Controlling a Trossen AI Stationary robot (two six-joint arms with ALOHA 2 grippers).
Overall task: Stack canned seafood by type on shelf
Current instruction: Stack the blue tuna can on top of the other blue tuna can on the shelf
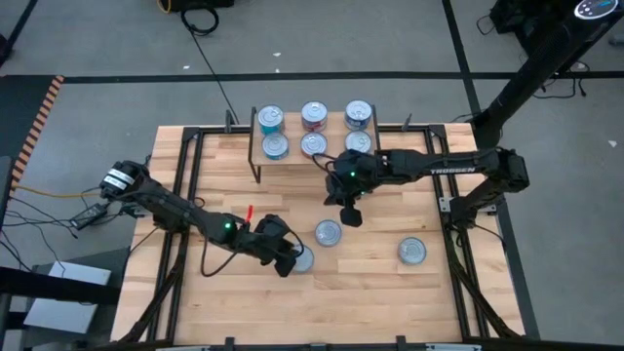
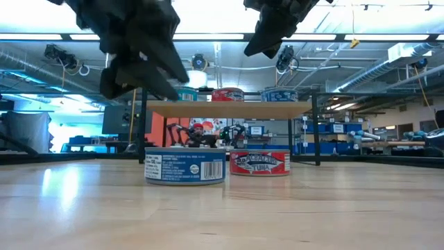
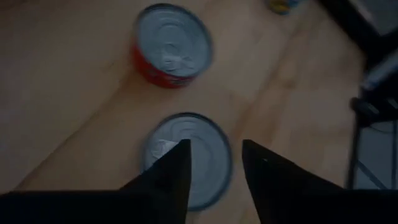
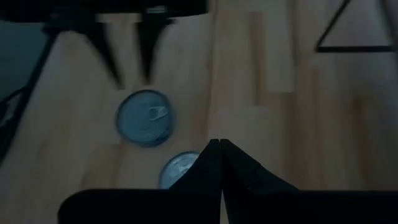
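The shelf (image 1: pixel 314 154) stands at the table's far side with several cans of seafood on its plank, among them a blue one (image 1: pixel 270 120) and a red one (image 1: pixel 314 115). Three more cans rest on their bases on the table. My left gripper (image 3: pixel 214 152) hovers open just above the blue-labelled can (image 3: pixel 186 158), one finger toward each side and not touching it. A red-labelled can (image 3: pixel 171 46) stands just beyond. My right gripper (image 4: pixel 219 146) hangs shut and empty in front of the shelf (image 2: pixel 229 109), above that red can (image 4: pixel 177 171).
A third loose can (image 1: pixel 412 251) stands toward the table's near right. A black frame (image 1: pixel 444 195) runs round the tabletop. Bare wood lies at the near left (image 1: pixel 214 292) and between the shelf and the loose cans.
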